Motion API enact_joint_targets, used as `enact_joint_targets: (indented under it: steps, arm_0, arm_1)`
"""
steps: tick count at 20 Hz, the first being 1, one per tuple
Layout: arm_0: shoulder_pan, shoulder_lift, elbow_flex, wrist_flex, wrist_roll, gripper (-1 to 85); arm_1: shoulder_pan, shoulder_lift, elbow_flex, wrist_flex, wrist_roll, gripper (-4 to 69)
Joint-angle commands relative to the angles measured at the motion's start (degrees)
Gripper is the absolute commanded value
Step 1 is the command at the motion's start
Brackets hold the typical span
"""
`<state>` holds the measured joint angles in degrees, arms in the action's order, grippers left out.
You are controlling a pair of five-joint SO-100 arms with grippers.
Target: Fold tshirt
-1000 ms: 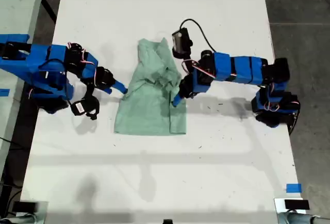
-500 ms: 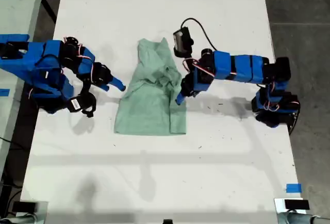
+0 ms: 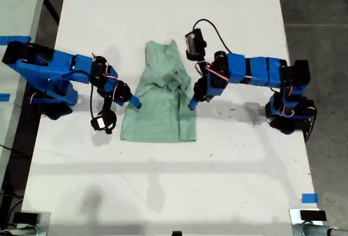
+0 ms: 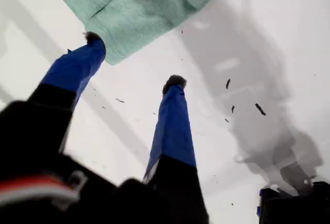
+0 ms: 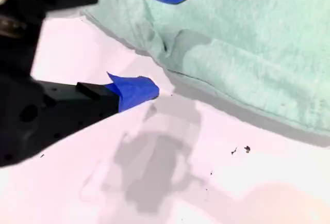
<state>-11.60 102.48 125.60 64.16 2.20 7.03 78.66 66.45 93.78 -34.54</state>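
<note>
Partly folded and wrinkled at mid-desk: plain pale mint tshirt [image 3: 160, 105], flat on the white desk [image 3: 163, 181], no print on the cloth. Against its side edges, two blue arms, one reaching in from the exterior view's left [image 3: 65, 73], the other from the exterior view's right [image 3: 250, 73]. My first gripper [image 4: 134, 60]: jaws apart, one fingertip at a corner of the cloth, the other over bare desk. My second gripper [image 5: 164, 38]: jaws apart, one fingertip above the cloth, the other just beside its edge. Near the desk's lower corner at the exterior view's right, a strip of blue tape [image 3: 309, 198].
</note>
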Motion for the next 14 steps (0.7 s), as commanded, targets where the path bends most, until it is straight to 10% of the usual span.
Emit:
enact_joint_targets:
  steps: [1,5,8,14]
  arm_0:
    - [-0.7,-3.43,-0.35,-5.27,1.41,24.0]
    - [-2.2,-6.68,2.72,-9.4,1.14,18.9]
    - [-2.37,-4.75,4.83,-10.02,-0.79,0.1]
    - [-2.11,1.67,1.23,1.49,-4.04,0.1]
  arm_1:
    - [-0.26,5.45,0.26,-0.35,0.88,26.8]
    - [-0.79,7.21,4.13,-1.58,1.85,26.9]
    - [-0.7,8.26,6.5,-2.55,2.11,26.9]
    - [-0.26,8.96,8.96,-4.13,2.02,26.9]
